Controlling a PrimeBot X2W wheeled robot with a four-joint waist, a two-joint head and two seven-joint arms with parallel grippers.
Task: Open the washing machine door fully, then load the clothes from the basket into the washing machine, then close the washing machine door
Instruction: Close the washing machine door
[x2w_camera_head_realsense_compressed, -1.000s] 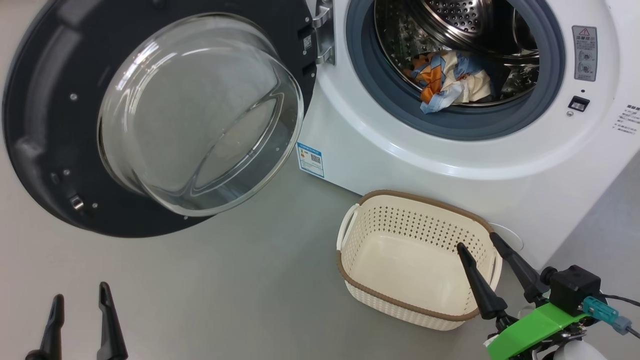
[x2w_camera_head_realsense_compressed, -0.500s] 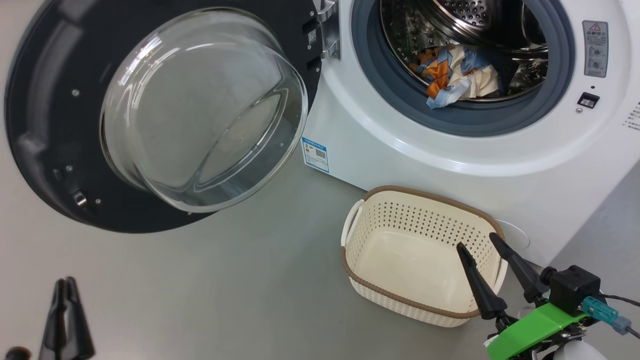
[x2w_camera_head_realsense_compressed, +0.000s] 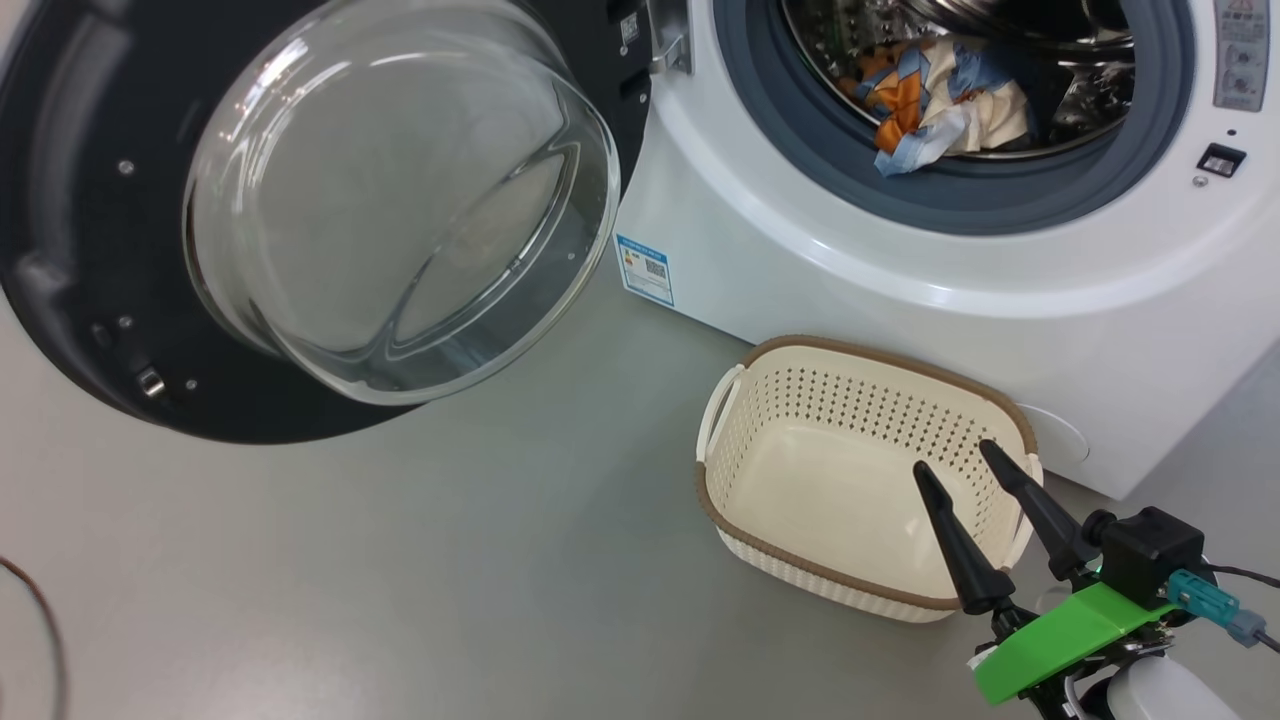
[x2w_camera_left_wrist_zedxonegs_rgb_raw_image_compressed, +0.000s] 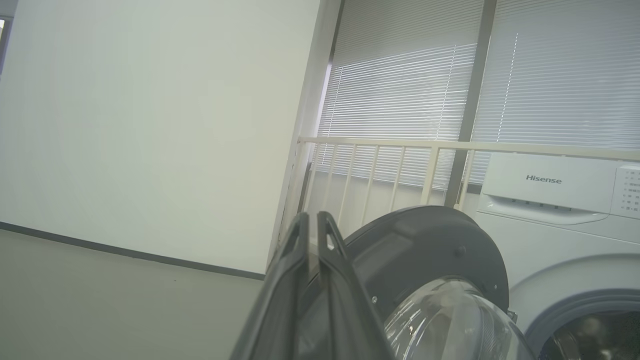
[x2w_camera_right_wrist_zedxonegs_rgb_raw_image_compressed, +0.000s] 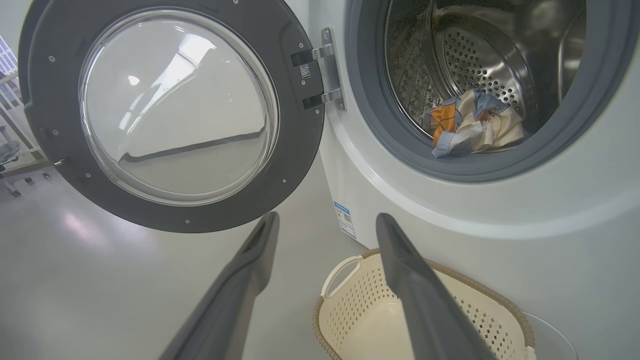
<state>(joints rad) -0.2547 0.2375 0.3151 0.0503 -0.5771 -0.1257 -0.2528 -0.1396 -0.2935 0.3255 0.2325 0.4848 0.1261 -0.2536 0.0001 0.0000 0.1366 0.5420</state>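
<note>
The clothes (x2w_camera_head_realsense_compressed: 945, 95) lie in the drum of the washing machine (x2w_camera_head_realsense_compressed: 900, 300); the basket (x2w_camera_head_realsense_compressed: 850, 405) is empty; closing comes next, I judge. The washing machine door (x2w_camera_left_wrist_zedxonegs_rgb_raw_image_compressed: 430, 240) stands wide open at about 3 o'clock of the left gripper (x2w_camera_left_wrist_zedxonegs_rgb_raw_image_compressed: 312, 222) in the left wrist view (fingers pressed together, grasping nothing); that looks the nearer arm. The right gripper (x2w_camera_head_realsense_compressed: 952, 457) is spread apart by the basket, with the door at its 10 o'clock in the head view.

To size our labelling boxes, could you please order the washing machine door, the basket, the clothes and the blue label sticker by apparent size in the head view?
1. washing machine door, though it stands nearer the camera
2. basket
3. clothes
4. blue label sticker
</note>
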